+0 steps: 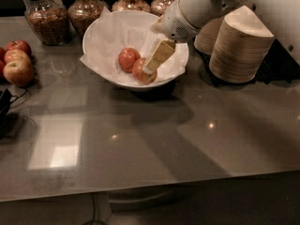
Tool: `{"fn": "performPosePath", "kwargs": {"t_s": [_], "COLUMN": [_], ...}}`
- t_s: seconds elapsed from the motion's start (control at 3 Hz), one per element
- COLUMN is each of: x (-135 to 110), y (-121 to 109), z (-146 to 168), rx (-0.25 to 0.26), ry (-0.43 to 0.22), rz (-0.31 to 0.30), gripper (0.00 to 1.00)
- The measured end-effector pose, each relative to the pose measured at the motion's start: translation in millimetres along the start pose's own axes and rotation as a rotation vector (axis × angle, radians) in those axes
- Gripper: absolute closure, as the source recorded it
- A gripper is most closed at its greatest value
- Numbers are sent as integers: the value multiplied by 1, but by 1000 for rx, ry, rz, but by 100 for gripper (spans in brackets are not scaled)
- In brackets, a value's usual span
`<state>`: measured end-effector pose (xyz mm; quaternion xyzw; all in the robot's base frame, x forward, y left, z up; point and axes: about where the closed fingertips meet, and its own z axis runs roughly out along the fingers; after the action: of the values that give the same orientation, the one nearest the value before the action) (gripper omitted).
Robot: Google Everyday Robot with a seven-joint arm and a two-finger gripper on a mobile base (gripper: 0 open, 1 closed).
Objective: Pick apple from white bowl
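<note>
The white bowl [101, 39], lined with crumpled white paper, stands at the back middle of the grey table. Two apples lie in it. The paler red-orange apple [139, 75] is at the front right, and a darker red apple [127, 59] is just left of it and further back. My gripper [150, 67] reaches down into the bowl from the upper right on its white arm. Its beige tip rests against the top right of the paler apple and hides part of it.
Three red-yellow apples [17, 63] sit grouped at the left edge. Glass jars [43, 18] of dry food stand behind the bowl. Two stacks of beige paper bowls [241, 46] stand right of the white bowl, under my arm. A black cable [5, 106] lies at the far left.
</note>
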<state>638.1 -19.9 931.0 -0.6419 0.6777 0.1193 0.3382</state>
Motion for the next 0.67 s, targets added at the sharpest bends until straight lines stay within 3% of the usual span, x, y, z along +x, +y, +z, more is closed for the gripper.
{"fn": "performPosePath", "kwargs": {"t_s": [0.33, 0.67], "x": [-5, -3], "y": [1, 4], "z": [3, 11], "rx": [-4, -11], "ry": [-19, -24], "rz": [-4, 1], "gripper": [22, 32]}}
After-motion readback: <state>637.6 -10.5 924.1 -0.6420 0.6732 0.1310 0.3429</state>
